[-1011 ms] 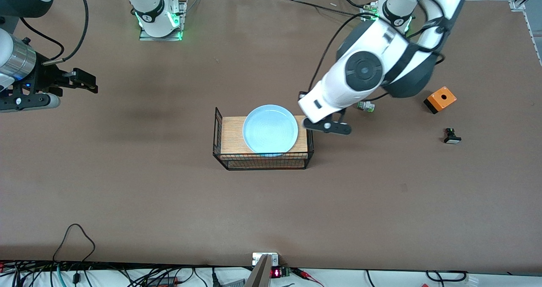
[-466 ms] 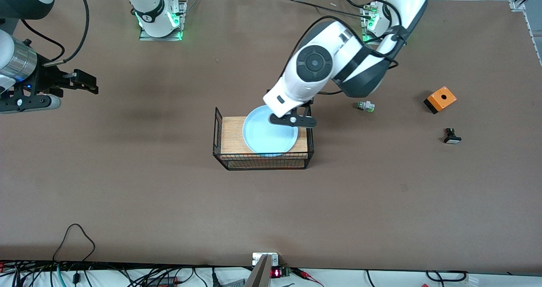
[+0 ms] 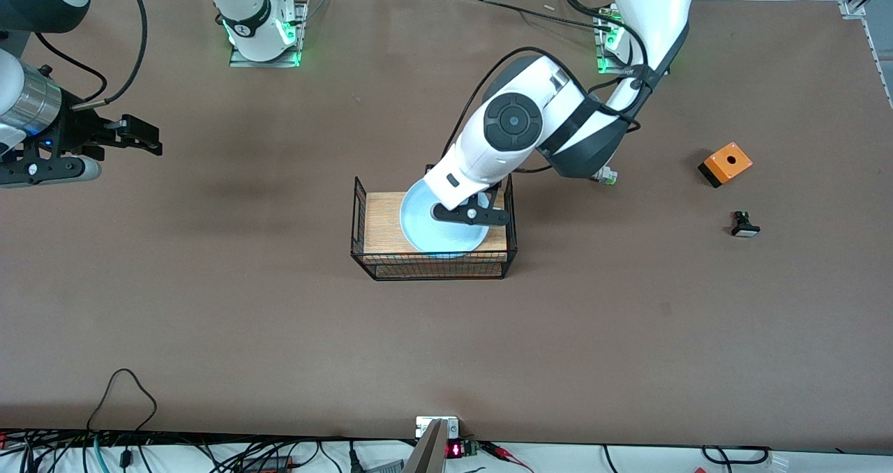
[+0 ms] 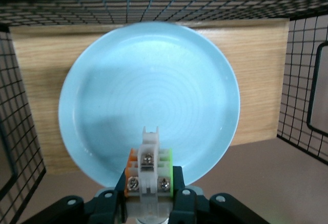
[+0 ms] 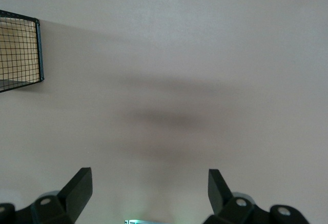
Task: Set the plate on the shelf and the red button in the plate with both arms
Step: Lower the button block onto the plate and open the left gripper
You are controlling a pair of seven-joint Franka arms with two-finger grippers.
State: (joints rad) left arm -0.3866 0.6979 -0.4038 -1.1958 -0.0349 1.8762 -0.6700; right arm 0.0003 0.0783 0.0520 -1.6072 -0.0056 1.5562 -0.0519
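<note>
The left pincer point(image 4: 148, 203), pinching the small white red-capped button point(image 4: 148, 170), has swung over the pale-blue round plate point(image 3: 425, 232); release looks imminent. The right pincer point(image 5: 148, 193) waits, spread.

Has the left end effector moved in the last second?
Yes. The left end effector has swung from beside the wire basket to over the plate.
</note>
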